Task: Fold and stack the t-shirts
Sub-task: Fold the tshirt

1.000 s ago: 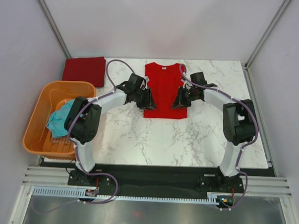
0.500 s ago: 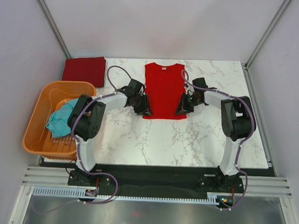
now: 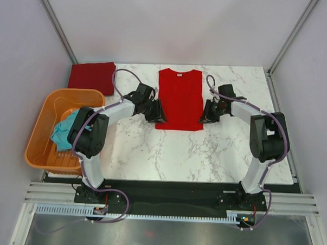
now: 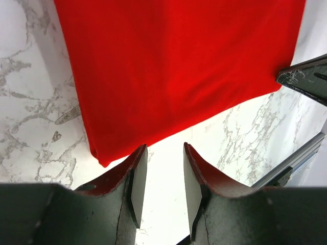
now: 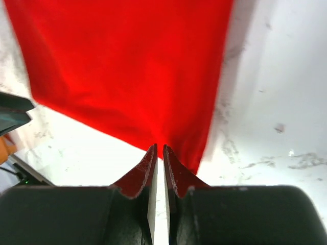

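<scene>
Marble tabletop [image 3: 167, 150]: the bright red t-shirt [image 3: 179, 99] lies flat toward 12 o'clock. My left gripper [image 4: 161, 153] stands partly open and empty at its 7 o'clock corner. The right gripper [image 5: 158, 148] is nearly closed at the 5 o'clock hem — I can't tell whether it pinches cloth.

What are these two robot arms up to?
They are folding t-shirts. A bright red cloth t-shirt lies flat on the marble table, an arm at each near corner: left fingers open, right fingers almost shut at the hem. A maroon t-shirt lies folded at the back left; a teal t-shirt sits in the orange plastic basket.
</scene>
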`<action>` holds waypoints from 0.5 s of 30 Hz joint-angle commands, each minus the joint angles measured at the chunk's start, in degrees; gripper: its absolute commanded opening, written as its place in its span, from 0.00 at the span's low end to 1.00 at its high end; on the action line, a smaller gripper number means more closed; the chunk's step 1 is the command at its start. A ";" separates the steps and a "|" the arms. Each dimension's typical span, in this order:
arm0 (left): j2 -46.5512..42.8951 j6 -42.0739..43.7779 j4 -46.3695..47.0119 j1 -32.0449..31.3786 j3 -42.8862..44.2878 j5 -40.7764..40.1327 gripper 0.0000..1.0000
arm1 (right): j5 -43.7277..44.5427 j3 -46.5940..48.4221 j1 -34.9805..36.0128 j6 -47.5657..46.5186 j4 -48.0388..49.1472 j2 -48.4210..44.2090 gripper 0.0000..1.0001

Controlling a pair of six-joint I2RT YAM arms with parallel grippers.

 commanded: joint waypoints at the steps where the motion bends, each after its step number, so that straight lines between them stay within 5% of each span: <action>1: 1.48 -0.35 -0.61 0.18 -1.47 -0.40 0.42 | 3.09 -2.18 -1.03 -0.80 0.28 1.65 0.16; 10: 0.27 -0.17 -2.11 0.45 -2.98 0.03 0.42 | 5.56 -3.51 -2.44 -0.63 0.10 -0.18 0.17; 15: -6.77 -1.76 -2.46 0.36 -2.80 5.21 0.43 | 4.94 -5.17 -2.44 1.66 -0.25 -7.12 0.28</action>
